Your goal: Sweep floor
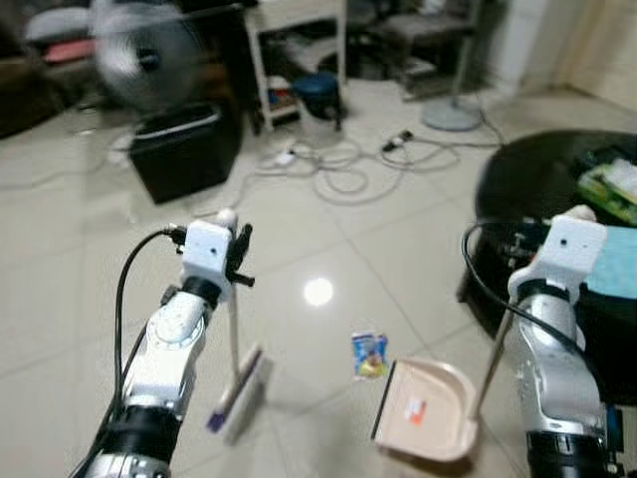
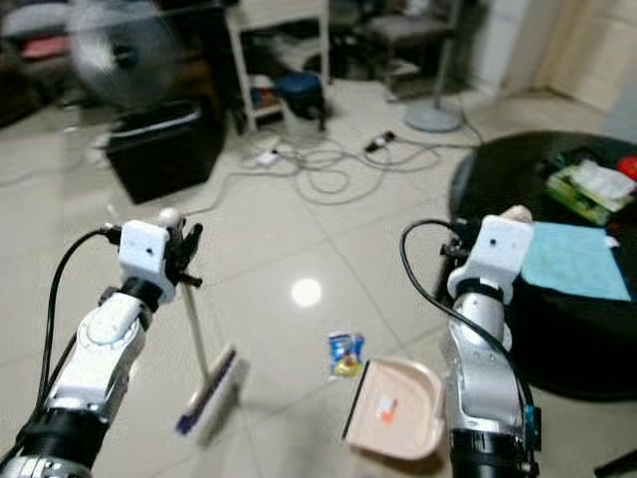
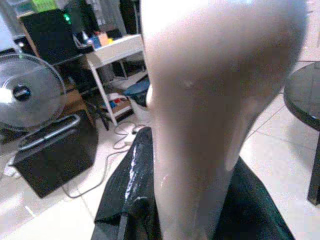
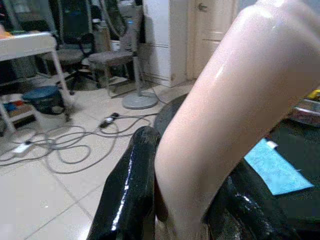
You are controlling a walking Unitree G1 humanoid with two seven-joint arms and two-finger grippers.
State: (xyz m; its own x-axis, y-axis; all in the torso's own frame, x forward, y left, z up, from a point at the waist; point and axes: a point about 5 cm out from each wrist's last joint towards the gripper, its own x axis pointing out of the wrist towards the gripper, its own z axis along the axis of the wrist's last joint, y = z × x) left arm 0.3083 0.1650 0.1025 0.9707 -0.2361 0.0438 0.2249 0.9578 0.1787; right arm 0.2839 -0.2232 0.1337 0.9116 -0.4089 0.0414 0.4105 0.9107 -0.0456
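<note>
**Broom and dustpan held over tiled floor, wrapper between them**

Head views: The left gripper is raised at mid-height, its fingers clamped on the top of the broom handle. The handle runs down to the brush head, which rests on the floor in front of the robot's left arm. The right gripper sits at the edge of the round black table and holds the dustpan handle; the pan lies flat on the floor, mouth facing the broom. A small blue and yellow wrapper lies on the tiles just beside the pan's mouth, between pan and brush. Further off are a tangle of cables, a black box and a fan. A blue cloth lies on the table.

Left wrist view: Both black fingers press against the pale broom handle, closed on it.

Right wrist view: The black fingers grip the pale dustpan handle from both sides. Cables lie on the floor behind.
</note>
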